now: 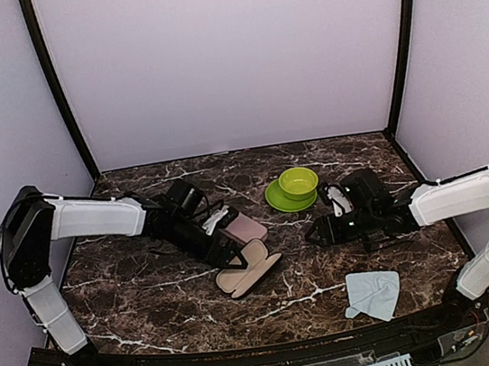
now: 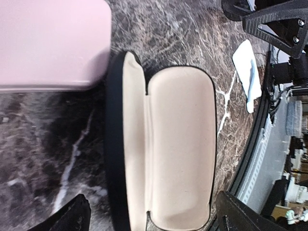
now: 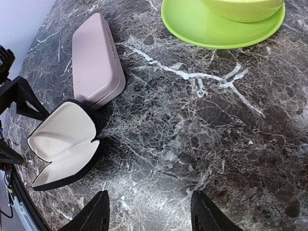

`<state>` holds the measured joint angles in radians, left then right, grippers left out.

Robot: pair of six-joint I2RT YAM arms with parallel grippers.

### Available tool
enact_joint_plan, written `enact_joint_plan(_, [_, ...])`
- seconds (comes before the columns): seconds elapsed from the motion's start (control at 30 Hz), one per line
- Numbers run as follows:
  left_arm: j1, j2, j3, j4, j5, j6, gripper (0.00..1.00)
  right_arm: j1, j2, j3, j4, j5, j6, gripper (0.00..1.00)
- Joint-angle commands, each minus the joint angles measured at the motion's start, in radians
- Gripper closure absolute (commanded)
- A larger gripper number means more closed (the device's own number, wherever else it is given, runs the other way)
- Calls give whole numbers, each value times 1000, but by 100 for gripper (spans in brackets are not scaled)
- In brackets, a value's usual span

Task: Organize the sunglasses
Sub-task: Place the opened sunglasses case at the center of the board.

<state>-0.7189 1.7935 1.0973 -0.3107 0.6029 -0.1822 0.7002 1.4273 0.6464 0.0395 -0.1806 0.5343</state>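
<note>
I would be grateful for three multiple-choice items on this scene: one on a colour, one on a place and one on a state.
1. The bowl is: A) red B) lime green C) white
2. The pink case lies: A) right beside the black case B) inside the bowl C) alone in the far left corner
3. The black case is: A) shut B) open and empty C) open with glasses inside

Answers: 1 B, its green shows in the top view. 2 A, the right wrist view shows the two side by side. 3 B, the left wrist view shows only bare cream lining.

Pale lilac walls around a dark white-veined marble table
</note>
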Motion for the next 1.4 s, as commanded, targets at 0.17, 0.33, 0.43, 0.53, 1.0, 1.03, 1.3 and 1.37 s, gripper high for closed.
enact_joint_plan(0.17, [-175, -186, 21, -60, -396, 37, 7, -2, -54, -15, -39, 46, -9, 41])
enact_joint_plan(0.33, [-270, -190, 6, -45, -443, 19, 20, -2, -40, -10, -22, 31, -4, 41])
enact_joint_plan(0.43, [-286, -154, 15, -49, -435, 10, 28, -2, -30, -8, -13, 22, -1, 41])
enact_joint_plan(0.53, [-307, -108, 37, -58, -431, 24, 36, -2, -27, -16, -2, 15, 5, 41])
enact_joint_plan(1.0, [-326, -1, 109, -165, -450, 94, 73, -1, 13, -25, 38, -9, 15, 42])
enact_joint_plan(1.03, [-326, 6, 111, -175, -457, 105, 74, -1, 18, -23, 40, -12, 14, 42])
enact_joint_plan(1.3, [-326, 55, 133, -224, -522, 144, 81, -1, 47, -17, 52, -23, 12, 42])
enact_joint_plan(1.37, [-326, 58, 139, -218, -548, 153, 81, -1, 48, -17, 54, -25, 12, 42])
